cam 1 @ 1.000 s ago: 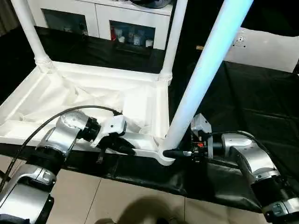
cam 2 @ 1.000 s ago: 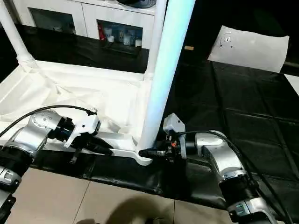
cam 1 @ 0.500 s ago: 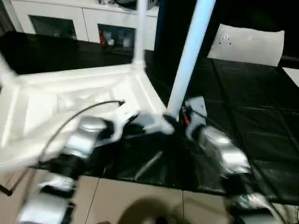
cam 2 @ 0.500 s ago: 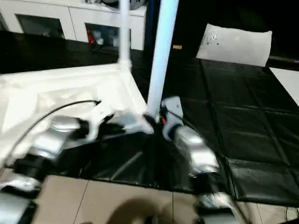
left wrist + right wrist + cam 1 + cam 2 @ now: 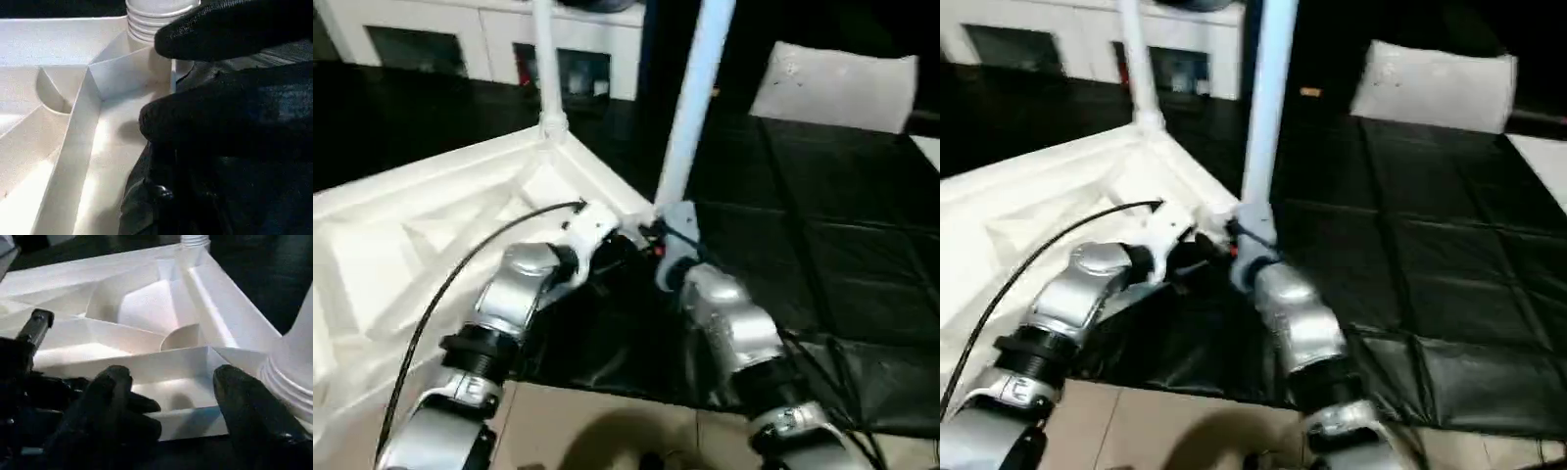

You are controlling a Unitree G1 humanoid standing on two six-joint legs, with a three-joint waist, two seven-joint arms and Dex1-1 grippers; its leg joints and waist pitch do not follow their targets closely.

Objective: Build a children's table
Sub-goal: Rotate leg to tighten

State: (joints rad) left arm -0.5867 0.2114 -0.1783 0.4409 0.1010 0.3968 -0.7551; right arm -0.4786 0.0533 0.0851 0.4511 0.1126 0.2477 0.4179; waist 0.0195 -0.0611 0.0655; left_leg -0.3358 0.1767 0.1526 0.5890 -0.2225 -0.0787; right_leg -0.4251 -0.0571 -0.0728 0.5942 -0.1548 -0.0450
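Two legs [image 5: 700, 93] stood seated in the upturned table [image 5: 421, 235] on the black mat [image 5: 822, 215]; rest unclear. Left gripper [image 5: 607, 257] was clenched on the rim at the near corner, right gripper [image 5: 171, 396] spread.

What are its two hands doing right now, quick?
Left gripper: fingers closed, holding the table's rim.
Right gripper: fingers open at the table's edge, holding nothing.

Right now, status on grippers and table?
Left gripper shut, at the near corner rim. Right gripper open, straddling the rim beside the near leg. Table upside down on the black mat. Nothing blocking.
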